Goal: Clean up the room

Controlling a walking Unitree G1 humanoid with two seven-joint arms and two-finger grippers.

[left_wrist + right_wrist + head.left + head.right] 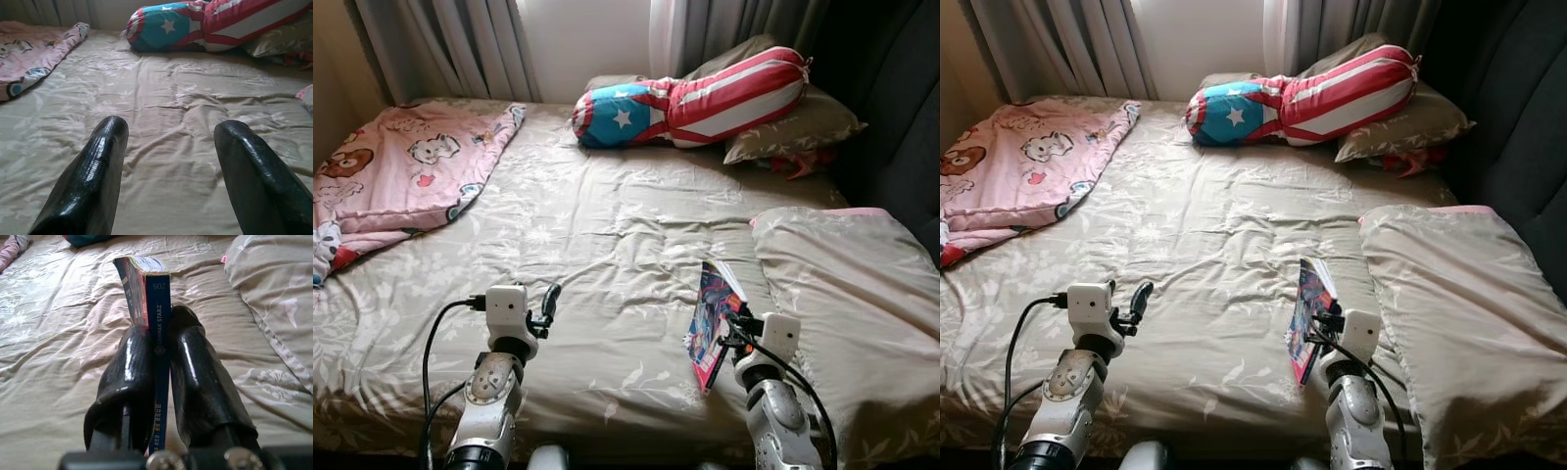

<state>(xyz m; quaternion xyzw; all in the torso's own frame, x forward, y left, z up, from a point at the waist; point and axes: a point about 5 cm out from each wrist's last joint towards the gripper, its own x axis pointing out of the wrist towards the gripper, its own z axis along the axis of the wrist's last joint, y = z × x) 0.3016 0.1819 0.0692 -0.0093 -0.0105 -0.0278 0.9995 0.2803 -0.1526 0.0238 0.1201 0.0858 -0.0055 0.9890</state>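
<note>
The book [155, 303] stands on edge between the two black fingers [128, 382] of the right gripper [729, 328], its blue spine facing the wrist camera and its upper pages fanning slightly apart above the fingertips; the fingers are clenched on it, one pad pressed to each cover, with the spine running down into the gap between them. From the head views the book is held up over the near part of the bed [597, 255], just beside the beige pillow [852, 294] that lies at the robot's right; whether its lower edge touches the sheet cannot be settled from these views.

The left gripper [546, 305] is raised over the near left part of the bed; its fingers [93, 176] stand well apart, released, with nothing between them but the creased beige sheet beyond.

Further items on the bed: a pink cartoon-print blanket [401, 171] bunched at the far left; a bolster in red and white stripes with a blue end bearing a white star [695, 103] lying across the head of the bed; a second beige pillow [793, 127] under and behind the bolster. Grey curtains [450, 44] hang behind the bed; a dark panel [901, 117] rises along the right side.
</note>
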